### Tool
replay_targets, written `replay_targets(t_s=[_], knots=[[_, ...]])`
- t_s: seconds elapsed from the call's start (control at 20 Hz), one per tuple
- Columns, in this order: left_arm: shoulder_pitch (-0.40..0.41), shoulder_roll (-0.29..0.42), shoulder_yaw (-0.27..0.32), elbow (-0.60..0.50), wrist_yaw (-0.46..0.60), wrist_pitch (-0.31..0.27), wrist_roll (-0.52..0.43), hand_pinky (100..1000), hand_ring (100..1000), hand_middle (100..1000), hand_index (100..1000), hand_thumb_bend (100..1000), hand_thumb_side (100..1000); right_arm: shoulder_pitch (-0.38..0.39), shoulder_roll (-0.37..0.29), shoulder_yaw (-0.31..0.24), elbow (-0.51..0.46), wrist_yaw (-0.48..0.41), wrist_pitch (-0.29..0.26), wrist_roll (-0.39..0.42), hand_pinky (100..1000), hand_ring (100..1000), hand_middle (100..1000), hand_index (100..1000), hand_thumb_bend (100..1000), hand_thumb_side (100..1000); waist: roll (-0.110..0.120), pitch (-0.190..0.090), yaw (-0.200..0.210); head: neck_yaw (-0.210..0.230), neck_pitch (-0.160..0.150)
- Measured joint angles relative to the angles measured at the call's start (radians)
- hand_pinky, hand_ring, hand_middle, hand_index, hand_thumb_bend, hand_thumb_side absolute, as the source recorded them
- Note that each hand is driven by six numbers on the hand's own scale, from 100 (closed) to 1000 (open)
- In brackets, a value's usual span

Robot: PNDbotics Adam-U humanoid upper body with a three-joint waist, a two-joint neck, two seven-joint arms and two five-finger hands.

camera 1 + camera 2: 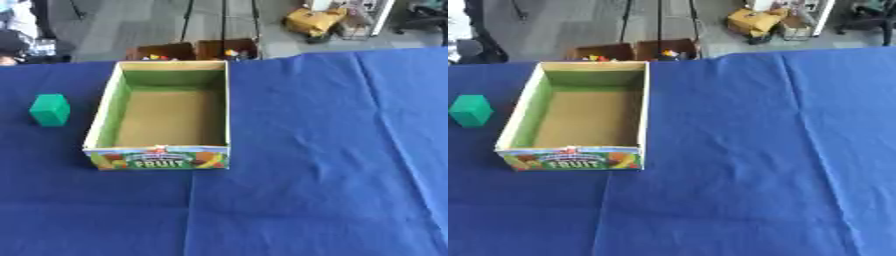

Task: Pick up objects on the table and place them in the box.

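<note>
neither hand in view, so their state cannot be told; fruit box (163, 116) stands empty on the blue-covered surface (315, 150), green block (50, 110) just beside its left wall, not yet picked up.

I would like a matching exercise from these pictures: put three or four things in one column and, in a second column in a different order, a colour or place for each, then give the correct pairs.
Things:
1. block
2. box
3. tablecloth
4. word FRUIT

Colours or places:
A. blue, covering the whole table
B. on the near outer wall of the box
C. green, on the cloth to the left of the box
D. open at the top, green inner walls, nothing inside

Pairs: 1-C, 2-D, 3-A, 4-B

Neither hand of the robot shows in either view.
</note>
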Motion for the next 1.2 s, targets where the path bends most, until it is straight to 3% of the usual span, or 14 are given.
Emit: replay_targets(t_s=[0.15, 0.3, 0.4, 0.6, 0.75, 0.95, 1.2], knots=[[-0.005, -0.004, 0.005, 0.035, -0.038, -0.008, -0.078, 1000, 1000, 1000, 1000, 706, 775, 0.0, -0.001, 0.0, 0.0, -0.001, 0.001, 0.004, 697, 712, 529, 687, 100, 764, 0.001, 0.004, -0.001, 0.002, -0.008], [-0.006, -0.004, 0.005, 0.041, -0.067, -0.01, -0.16, 1000, 1000, 1000, 1000, 841, 783, 0.0, -0.006, 0.0, 0.0, -0.002, 0.001, 0.008, 698, 712, 527, 687, 100, 764, 0.005, 0.006, -0.001, 0.003, -0.008], [-0.006, -0.004, 0.005, 0.033, -0.104, -0.013, -0.198, 1000, 1000, 1000, 1000, 860, 766, 0.0, -0.007, 0.0, 0.0, -0.003, 0.002, 0.01, 698, 712, 527, 686, 100, 764, 0.006, 0.007, -0.001, 0.003, -0.009], [-0.006, -0.004, 0.005, 0.017, -0.185, -0.029, -0.228, 1000, 1000, 1000, 1000, 765, 709, 0.0, -0.007, 0.0, 0.0, -0.004, 0.003, 0.013, 699, 709, 524, 683, 100, 766, 0.006, 0.01, -0.004, 0.004, -0.016], [-0.011, -0.006, 0.005, 0.039, -0.196, -0.033, -0.238, 1000, 1000, 1000, 1000, 639, 641, 0.001, -0.007, 0.0, 0.0, -0.005, 0.003, 0.015, 700, 707, 520, 680, 100, 766, 0.006, 0.014, -0.006, 0.01, -0.019], [-0.021, -0.016, 0.008, 0.075, -0.204, -0.021, -0.251, 993, 1000, 1000, 1000, 607, 611, 0.0, -0.007, 0.0, 0.0, -0.005, 0.002, 0.018, 701, 704, 514, 678, 100, 768, 0.006, 0.024, -0.012, 0.023, -0.026], [-0.026, -0.02, 0.012, 0.115, -0.222, -0.005, -0.281, 984, 1000, 1000, 1000, 495, 562, -0.001, -0.007, 0.0, 0.0, -0.008, 0.003, 0.02, 703, 702, 509, 677, 100, 768, 0.01, 0.039, -0.02, 0.03, -0.039]])
